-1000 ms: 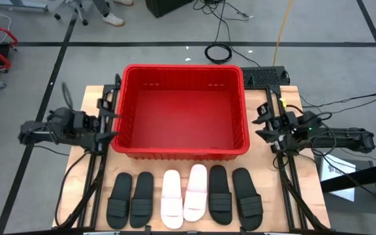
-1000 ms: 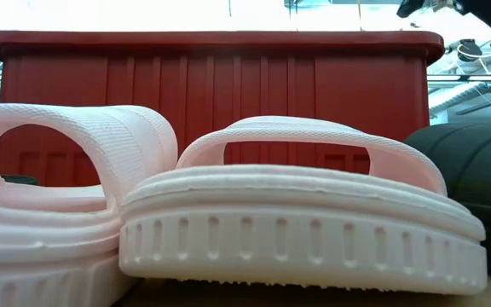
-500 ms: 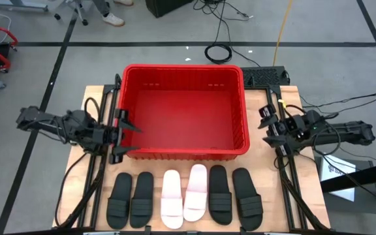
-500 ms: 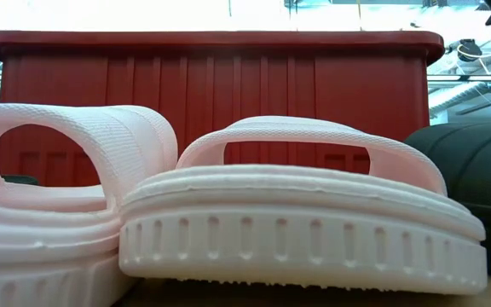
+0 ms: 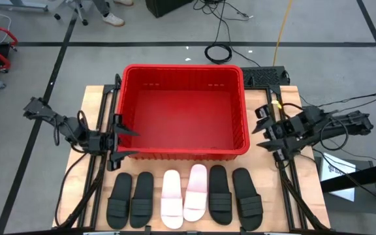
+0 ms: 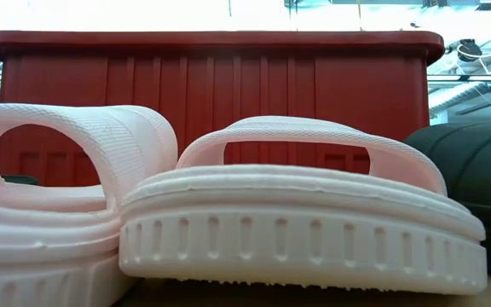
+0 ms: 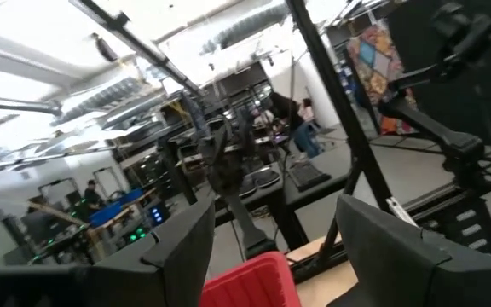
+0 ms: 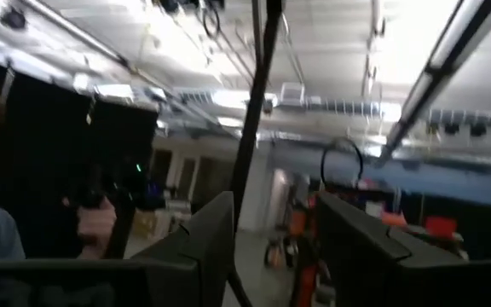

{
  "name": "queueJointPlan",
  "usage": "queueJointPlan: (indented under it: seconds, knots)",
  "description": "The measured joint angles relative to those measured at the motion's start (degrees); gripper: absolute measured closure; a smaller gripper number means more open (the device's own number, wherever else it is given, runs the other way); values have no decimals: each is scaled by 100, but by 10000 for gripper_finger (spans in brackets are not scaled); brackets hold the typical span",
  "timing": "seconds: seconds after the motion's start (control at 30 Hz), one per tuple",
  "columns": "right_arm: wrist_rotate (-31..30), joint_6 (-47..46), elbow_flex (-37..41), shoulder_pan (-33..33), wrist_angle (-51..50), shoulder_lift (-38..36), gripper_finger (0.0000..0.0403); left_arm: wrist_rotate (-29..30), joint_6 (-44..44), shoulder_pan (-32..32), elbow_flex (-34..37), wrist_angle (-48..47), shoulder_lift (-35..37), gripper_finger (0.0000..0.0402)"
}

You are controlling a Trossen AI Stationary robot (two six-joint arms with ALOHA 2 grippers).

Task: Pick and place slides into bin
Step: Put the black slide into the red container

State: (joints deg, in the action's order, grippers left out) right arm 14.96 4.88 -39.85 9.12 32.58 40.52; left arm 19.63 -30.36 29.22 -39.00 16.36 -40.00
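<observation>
Reaching with the left gripper [image 5: 124, 134] part open and empty, we risk snagging the bin [image 5: 183, 153] rim beside it before reaching the slides [image 5: 185, 194].

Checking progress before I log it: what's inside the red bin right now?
Nothing shows inside the bin: the high view sees only its bare red floor. All six slides lie in a row on the table in front of it. The low view shows only its outer wall, not its inside.
</observation>
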Motion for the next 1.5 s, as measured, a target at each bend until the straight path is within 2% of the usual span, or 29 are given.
queueJointPlan:
  seconds: [0.17, 0.33, 0.43, 0.53, 0.6, 0.7, 0.87, 1.07, 1.2, 1.37, 1.5]
  knots:
    - [-59, 334, -516, 304, -422, 309, 248, 653, -211, 357, 0, -3, 32, 149]
    - [-852, 458, -935, 584, -1472, 323, 248, 1076, -350, 619, 0, -22, 32, 149]
    - [-1163, 301, -1009, 736, -1878, 338, 248, 1295, -463, 760, 0, -25, 32, 149]
    - [-1220, 24, -1138, 866, -2146, 325, 248, 1480, -572, 853, 0, -26, 32, 149]
    - [-1235, -154, -1300, 940, -2565, 324, 248, 1557, -595, 882, 0, -24, 32, 149]
    - [-1583, -173, -1649, 1109, -3226, 431, 248, 1641, -595, 884, 0, -16, 32, 149]
    - [-2147, 181, -2729, 1408, -4293, 807, 248, 1653, -595, 884, 0, -13, 32, 149]
    - [-3110, 39, -4278, 1555, -6564, 1566, 248, 1662, -592, 884, 0, -22, 32, 149]
    - [-3146, -573, -4908, 1555, -7569, 2040, 248, 1809, -577, 886, 0, -29, 32, 149]
    - [-3110, -1355, -5208, 1614, -8523, 2480, 248, 2002, -532, 884, 0, -60, 32, 149]
    - [-2513, -2005, -5224, 1612, -9206, 2754, 248, 2002, -512, 886, 0, -129, 32, 149]
